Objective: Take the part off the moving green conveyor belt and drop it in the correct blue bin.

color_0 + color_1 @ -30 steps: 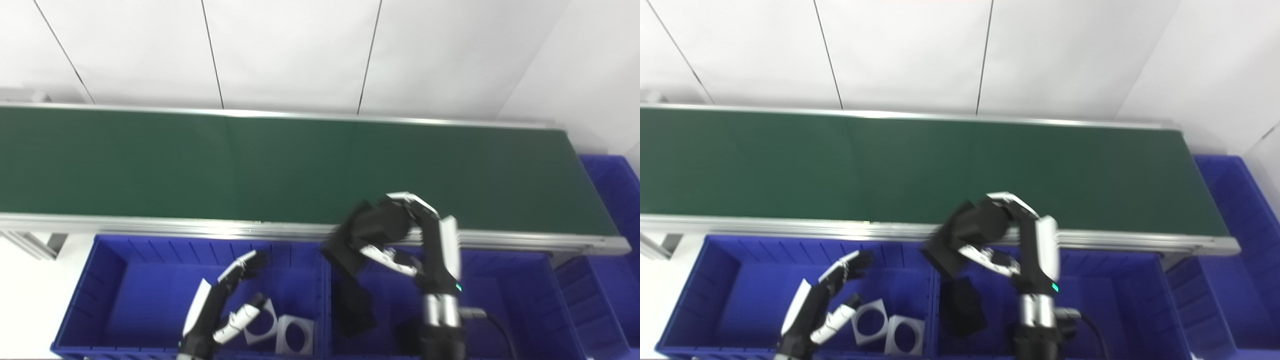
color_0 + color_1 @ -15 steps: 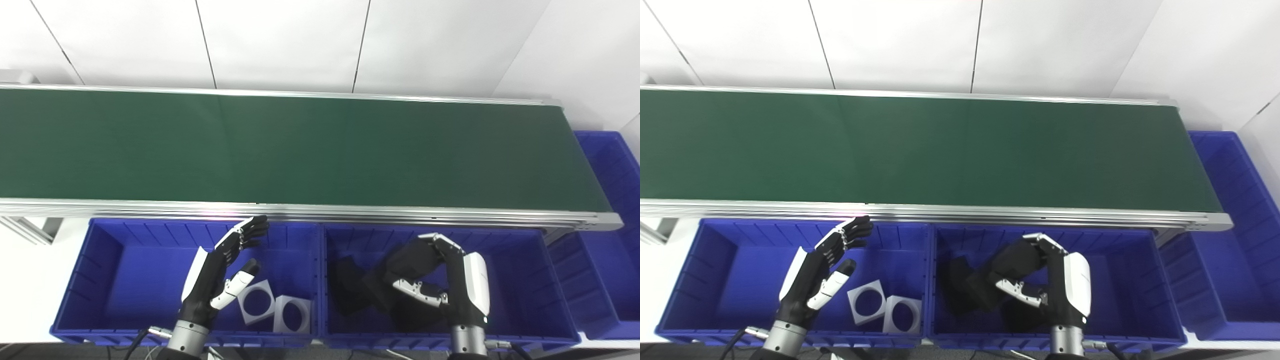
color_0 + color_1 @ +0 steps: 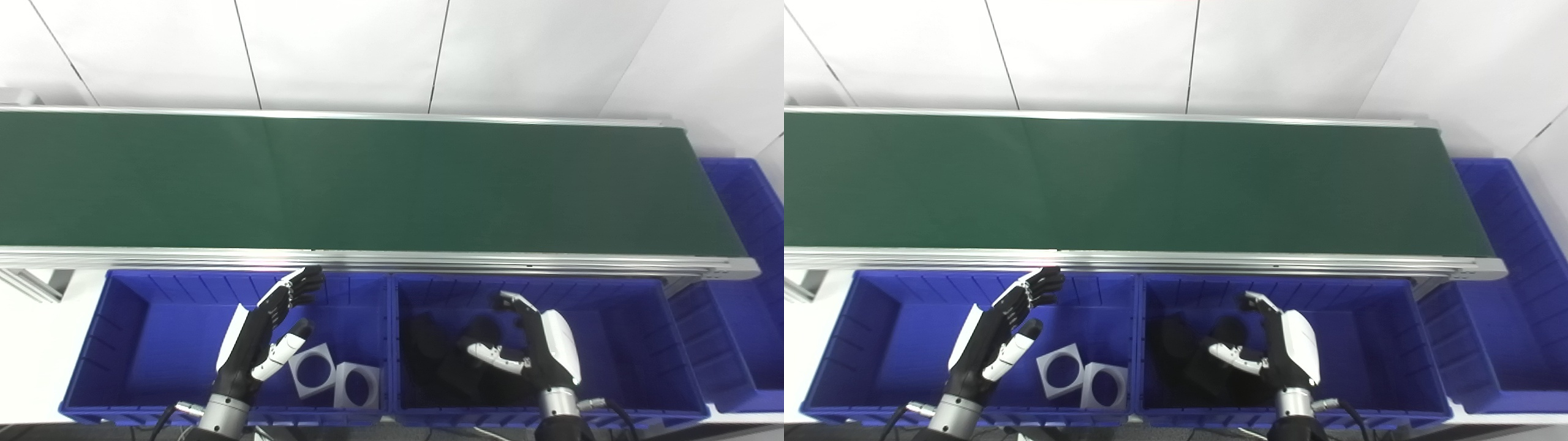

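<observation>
1. Two blue bins sit side by side nearest you, below the belt: the left bin (image 3: 128,343) and the middle bin (image 3: 637,343), which share a dividing wall.
2. Your left hand (image 3: 260,343) hovers over the left bin with its fingers (image 3: 300,288) apart and stretched toward the belt, holding nothing.
3. You'll see two pale square plates with round holes (image 3: 334,381) on that bin's floor, just right of the left hand; they touch each other at a corner.
4. Your right hand (image 3: 533,346) hangs over the middle bin, palm facing left, its fingers (image 3: 511,301) curled but apart and closed on nothing.
5. Your task's thing, the black part (image 3: 456,364), lies on the floor of the middle bin among other dark pieces, just left of the right hand. It is too dark against the bin shadow to make out its shape, and you cannot tell whether the thumb touches it.
6. Farther on, the green conveyor belt (image 3: 367,184) runs left to right across the whole scene, edged with a silver rail (image 3: 429,260) on the near side.
7. At the far right you have a third blue bin (image 3: 744,202) beyond the belt's end, partly cut off by the picture edge.
8. Behind everything stands a white panelled wall (image 3: 343,55).
</observation>
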{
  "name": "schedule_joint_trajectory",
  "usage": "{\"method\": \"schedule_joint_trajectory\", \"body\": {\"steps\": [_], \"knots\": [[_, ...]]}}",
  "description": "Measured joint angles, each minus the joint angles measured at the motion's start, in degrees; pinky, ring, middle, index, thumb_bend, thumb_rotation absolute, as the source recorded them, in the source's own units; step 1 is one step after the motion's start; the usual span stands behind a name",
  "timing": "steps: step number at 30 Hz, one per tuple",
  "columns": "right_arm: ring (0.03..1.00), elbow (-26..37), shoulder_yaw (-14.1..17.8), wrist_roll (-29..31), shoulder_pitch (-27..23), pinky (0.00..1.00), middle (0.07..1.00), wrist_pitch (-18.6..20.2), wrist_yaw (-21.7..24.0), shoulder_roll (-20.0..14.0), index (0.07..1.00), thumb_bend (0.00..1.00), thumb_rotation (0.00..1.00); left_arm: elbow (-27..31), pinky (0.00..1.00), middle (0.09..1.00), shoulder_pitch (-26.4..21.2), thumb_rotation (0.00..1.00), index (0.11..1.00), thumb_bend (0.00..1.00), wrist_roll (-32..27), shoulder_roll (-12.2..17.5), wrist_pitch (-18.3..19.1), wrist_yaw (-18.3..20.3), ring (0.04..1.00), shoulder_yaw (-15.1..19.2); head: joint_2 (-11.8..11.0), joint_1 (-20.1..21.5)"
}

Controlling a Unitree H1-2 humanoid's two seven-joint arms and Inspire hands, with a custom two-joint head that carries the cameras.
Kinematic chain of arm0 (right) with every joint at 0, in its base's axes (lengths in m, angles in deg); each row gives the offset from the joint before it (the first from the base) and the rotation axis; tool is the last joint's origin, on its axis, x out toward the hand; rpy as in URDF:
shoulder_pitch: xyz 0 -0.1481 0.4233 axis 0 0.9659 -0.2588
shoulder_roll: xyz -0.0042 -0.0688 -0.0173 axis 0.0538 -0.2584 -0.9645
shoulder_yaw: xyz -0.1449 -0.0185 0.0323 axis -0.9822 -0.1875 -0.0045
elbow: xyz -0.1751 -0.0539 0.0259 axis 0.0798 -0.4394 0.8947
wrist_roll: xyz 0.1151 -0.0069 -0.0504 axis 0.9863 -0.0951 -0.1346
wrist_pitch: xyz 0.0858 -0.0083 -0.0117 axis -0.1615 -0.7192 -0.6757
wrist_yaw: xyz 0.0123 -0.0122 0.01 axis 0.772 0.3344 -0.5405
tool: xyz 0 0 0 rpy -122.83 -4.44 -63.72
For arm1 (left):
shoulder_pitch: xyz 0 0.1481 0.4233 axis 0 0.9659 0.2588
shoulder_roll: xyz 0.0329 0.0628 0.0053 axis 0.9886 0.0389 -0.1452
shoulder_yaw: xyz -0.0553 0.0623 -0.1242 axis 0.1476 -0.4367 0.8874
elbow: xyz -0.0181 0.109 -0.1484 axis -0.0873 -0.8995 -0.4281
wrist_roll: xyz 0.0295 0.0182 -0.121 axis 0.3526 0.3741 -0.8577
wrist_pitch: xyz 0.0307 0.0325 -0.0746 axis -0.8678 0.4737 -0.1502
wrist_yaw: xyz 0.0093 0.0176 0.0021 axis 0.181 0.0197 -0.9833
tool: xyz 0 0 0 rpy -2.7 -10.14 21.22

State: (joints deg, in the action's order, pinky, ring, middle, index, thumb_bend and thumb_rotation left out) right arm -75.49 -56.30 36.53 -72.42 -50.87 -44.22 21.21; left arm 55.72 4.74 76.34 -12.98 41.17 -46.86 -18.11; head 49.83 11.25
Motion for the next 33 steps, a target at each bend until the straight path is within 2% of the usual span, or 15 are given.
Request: {"method": "schedule_joint_trajectory", "body": {"steps": [3, 8, 13, 16, 17, 22, 26, 29, 33], "knots": [[1.0, -0.1, -0.03, 0.26, 0.51, 0.87, 1.0, -2.67, -3.88, 0.56, 1.0, 0.78, 0.41, -0.03, 0.77, 0.82, -0.01, 0.83, 0.827, 0.65, -0.01, 0.01, 0.0, 0.7, 0.815, 0.8, -0.26, 0.18], [0.999, 0.14, -0.47, -0.01, 1.22, 0.87, 1.0, -8.23, -9.84, 1.09, 1.0, 0.8, 0.52, -0.08, 0.77, 0.816, -0.03, 0.83, 0.825, 0.64, -0.01, -0.19, 0.0, 1.82, 0.811, 1.24, -0.44, 0.44], [0.976, 3.07, -1.52, -0.59, 2.16, 0.88, 1.0, -9.99, -11.12, 1.32, 1.0, 0.8, 0.54, -0.12, 0.77, 0.817, -0.06, 0.83, 0.824, 0.64, -0.42, -0.9, 0.0, 3.0, 0.811, 1.98, -0.79, 0.26], [0.914, 4.18, -2.18, 1.24, 2.85, 0.83, 0.962, -12.58, -11.13, 1.51, 0.98, 0.81, 0.56, -0.12, 0.78, 0.822, -0.03, 0.83, 0.827, 0.64, -0.55, -1.56, 0.0, 3.37, 0.816, 2.35, -0.88, 0.26], [0.855, 4.21, -2.33, 1.65, 3.03, 0.77, 0.913, -13.28, -11.12, 1.61, 0.951, 0.84, 0.6, -0.12, 0.77, 0.822, -0.03, 0.83, 0.827, 0.63, -0.54, -1.67, 0.0, 3.59, 0.817, 2.41, -0.88, 0.26], [0.797, 3.39, -3.29, 5.39, 3.67, 0.71, 0.851, -19.46, -10.89, 1.47, 0.897, 0.87, 0.59, -0.15, 0.77, 0.822, -0.02, 0.83, 0.83, 0.64, -0.28, -1.78, 0.0, 3.87, 0.815, 2.83, -1.23, -0.09], [0.82, 1.73, -4.34, 12.61, 3.67, 0.76, 0.854, -24.65, -7.66, 0.55, 0.894, 0.89, 0.54, -0.26, 0.77, 0.82, -0.03, 0.82, 0.828, 0.63, -0.3, -1.81, 0.0, 4.05, 0.815, 3.02, -1.41, -0.44], [0.806, 0.89, -5.44, 18.26, 3.7, 0.78, 0.846, -25.45, -4.03, -0.3, 0.891, 0.89, 0.51, -0.41, 0.77, 0.819, -0.03, 0.81, 0.826, 0.63, -0.56, -2.03, 0.0, 4.44, 0.812, 3.29, -1.49, -0.79], [0.808, -0.38, -5.56, 21.0, 3.63, 0.77, 0.846, -25.81, -1.56, -0.51, 0.885, 0.9, 0.51, -0.59, 0.76, 0.823, -0.04, 0.8, 0.827, 0.63, -0.55, -2.24, 0.0, 4.8, 0.812, 3.49, -1.49, -0.97]]}}
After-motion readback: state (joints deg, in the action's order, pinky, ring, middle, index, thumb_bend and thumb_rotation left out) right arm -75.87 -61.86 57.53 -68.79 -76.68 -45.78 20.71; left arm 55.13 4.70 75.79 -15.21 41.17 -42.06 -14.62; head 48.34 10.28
